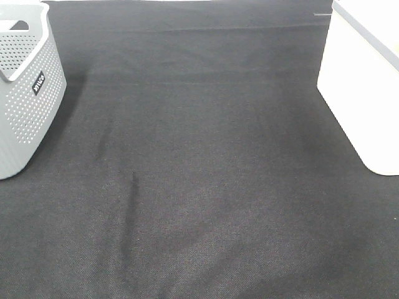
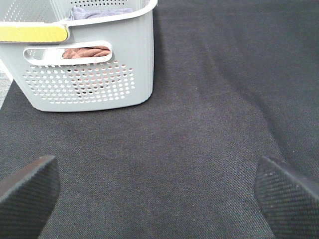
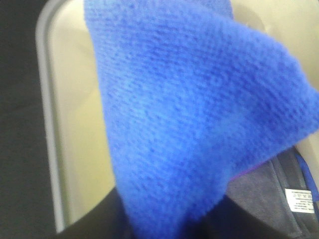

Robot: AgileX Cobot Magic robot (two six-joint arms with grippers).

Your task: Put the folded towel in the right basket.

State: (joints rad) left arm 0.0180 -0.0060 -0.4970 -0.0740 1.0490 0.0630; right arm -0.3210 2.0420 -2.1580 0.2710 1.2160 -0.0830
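Note:
In the right wrist view a blue folded towel (image 3: 189,114) hangs close to the camera and fills most of the frame. It is over the inside of the white right basket (image 3: 75,129). My right gripper is shut on the towel. Its fingers are mostly hidden behind the cloth, and only a dark part shows at the frame edge (image 3: 94,221). The exterior high view shows the white basket (image 1: 365,87) at the right edge, and neither arm is in it. My left gripper (image 2: 159,199) is open and empty, well above the black cloth.
A grey perforated basket (image 1: 25,93) stands at the left. The left wrist view (image 2: 94,74) shows towels inside it. A grey towel with a label (image 3: 279,199) lies in the white basket. Black cloth (image 1: 199,174) covers the table.

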